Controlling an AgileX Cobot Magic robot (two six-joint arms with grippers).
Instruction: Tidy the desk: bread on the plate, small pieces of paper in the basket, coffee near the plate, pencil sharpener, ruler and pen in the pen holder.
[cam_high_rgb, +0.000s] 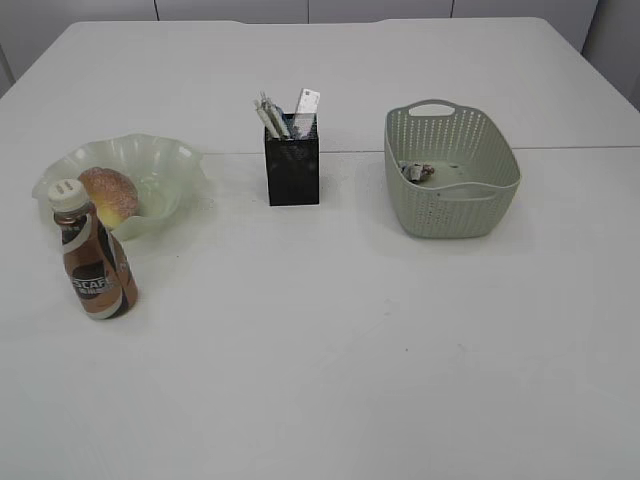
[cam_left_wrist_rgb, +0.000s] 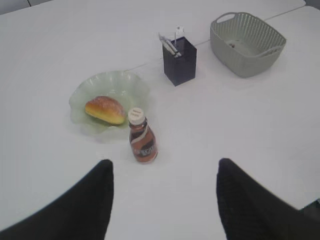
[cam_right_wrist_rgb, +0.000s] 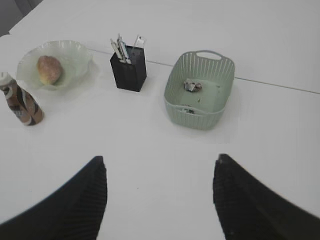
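Standing at the left edge: coffee bottle (cam_high_rgb: 93, 262), upright, white cap on top, just in front of the plate (cam_high_rgb: 150, 160); dark label with white letters that read "SCAF", the rest not legible.
Plate: pale green wavy glass dish, left of the frame's middle height, on the desk (cam_high_rgb: 350, 350).
Bread (cam_high_rgb: 110, 194): lies in the plate's left half; in the left wrist view its long axis runs from upper left to lower right.
Pen holder (cam_high_rgb: 292, 166): black mesh cup, upper centre, upright; pens and a clear ruler (cam_high_rgb: 305, 105) stick up out of it, the pens leaning left; ruler markings too small to read.
Basket (cam_high_rgb: 455, 215): right of centre, long axis running away from the camera, handle at the far end; scraps of paper (cam_high_rgb: 418, 172) lie inside near its left wall.
Left gripper (cam_left_wrist_rgb: 165, 200): jaws spread wide, holding nothing, above bare desk.
Right gripper (cam_right_wrist_rgb: 160, 200): jaws spread wide, holding nothing.
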